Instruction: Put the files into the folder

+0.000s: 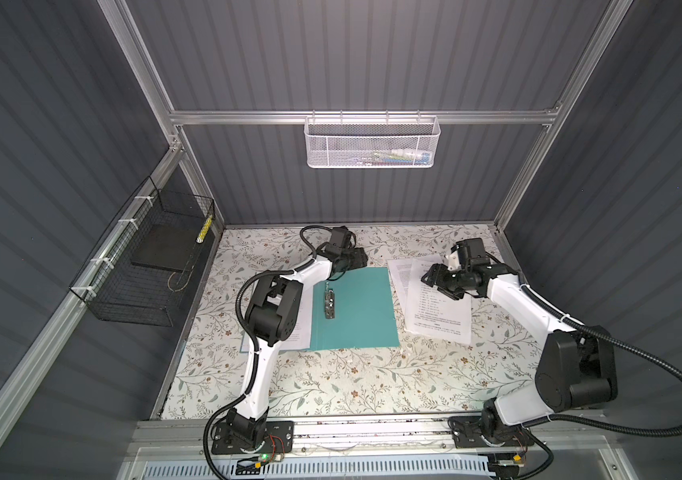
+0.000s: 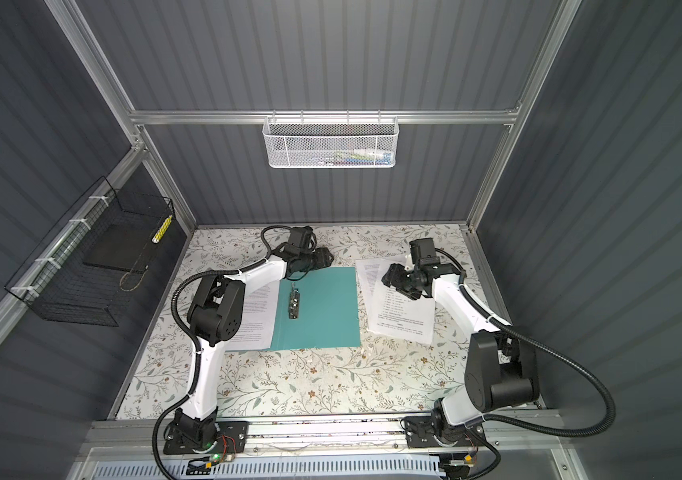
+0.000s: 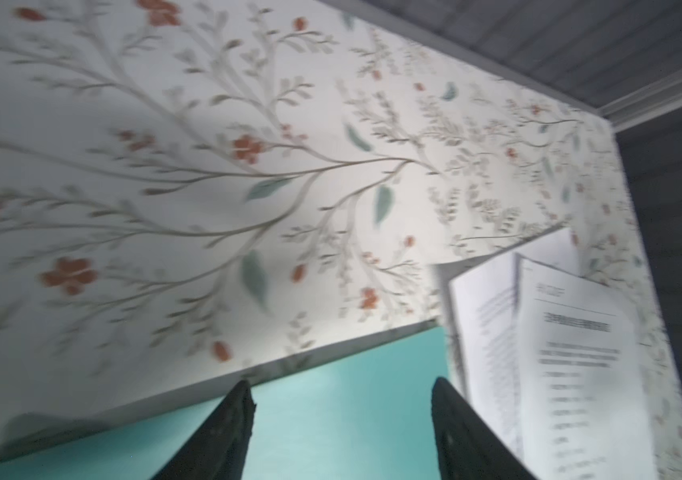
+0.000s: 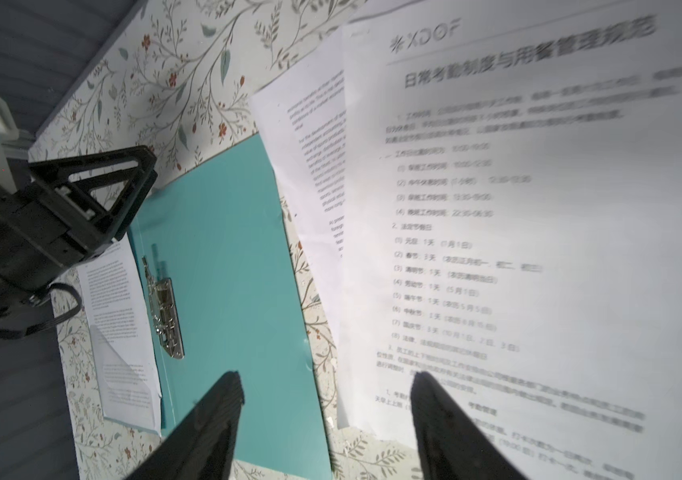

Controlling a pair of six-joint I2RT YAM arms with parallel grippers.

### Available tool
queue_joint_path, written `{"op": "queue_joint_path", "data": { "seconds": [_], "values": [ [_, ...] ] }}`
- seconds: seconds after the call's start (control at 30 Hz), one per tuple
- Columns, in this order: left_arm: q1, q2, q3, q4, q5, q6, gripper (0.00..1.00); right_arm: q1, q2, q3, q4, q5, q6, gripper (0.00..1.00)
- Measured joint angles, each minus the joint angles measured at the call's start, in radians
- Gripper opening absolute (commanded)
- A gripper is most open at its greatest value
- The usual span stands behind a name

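The teal folder [image 1: 356, 311] [image 2: 322, 307] lies open on the table, with its silver clip bar [image 1: 329, 304] [image 4: 165, 316] near the spine. Two overlapping files [image 1: 439, 307] [image 2: 401, 311] [image 4: 538, 208] lie just to its right. A third printed sheet [image 2: 258, 307] [image 4: 119, 299] lies on its left side, partly under the left arm. My left gripper [image 1: 361, 259] [image 3: 341, 384] hovers open over the folder's far edge [image 3: 331, 415], holding nothing. Above the two files, my right gripper [image 1: 435, 277] [image 4: 322, 378] is open and empty.
A black wire basket [image 1: 123, 291] on the left wall holds a dark grey slab [image 1: 160, 249]. A white mesh basket [image 1: 372, 141] hangs on the back wall. The floral table cover [image 1: 331, 382] stretches from the folder to the front rail.
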Motion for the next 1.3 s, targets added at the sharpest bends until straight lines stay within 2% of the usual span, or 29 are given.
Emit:
{"op": "queue_joint_path", "data": {
  "seconds": [0.1,0.23,0.33,0.4,0.5,0.6,0.77,1.3],
  "values": [
    [-0.056,0.033,0.098,0.002,0.011,-0.011,0.7,-0.07,-0.002,-0.003,0.01,-0.002,0.008,0.68],
    [-0.107,0.15,0.298,-0.006,0.032,-0.01,0.7,-0.154,-0.001,-0.023,0.027,0.0,0.018,0.68],
    [-0.117,0.245,0.413,-0.008,0.057,-0.011,0.7,-0.206,0.016,-0.034,0.041,0.006,0.025,0.69],
    [-0.112,0.312,0.475,-0.014,0.071,-0.018,0.7,-0.236,0.047,-0.034,0.055,0.017,0.026,0.75],
    [-0.109,0.389,0.533,-0.025,0.09,-0.028,0.7,-0.268,0.107,-0.033,0.067,0.035,0.031,0.77],
    [-0.108,0.438,0.564,-0.027,0.105,-0.033,0.7,-0.29,0.169,-0.03,0.068,0.049,0.033,0.75],
    [-0.111,0.44,0.576,-0.027,0.122,-0.037,0.7,-0.3,0.244,-0.014,0.069,0.068,0.033,0.74],
    [-0.11,0.44,0.564,-0.027,0.138,-0.037,0.68,-0.3,0.31,-0.011,0.125,0.021,0.037,0.71]
  ]
}}
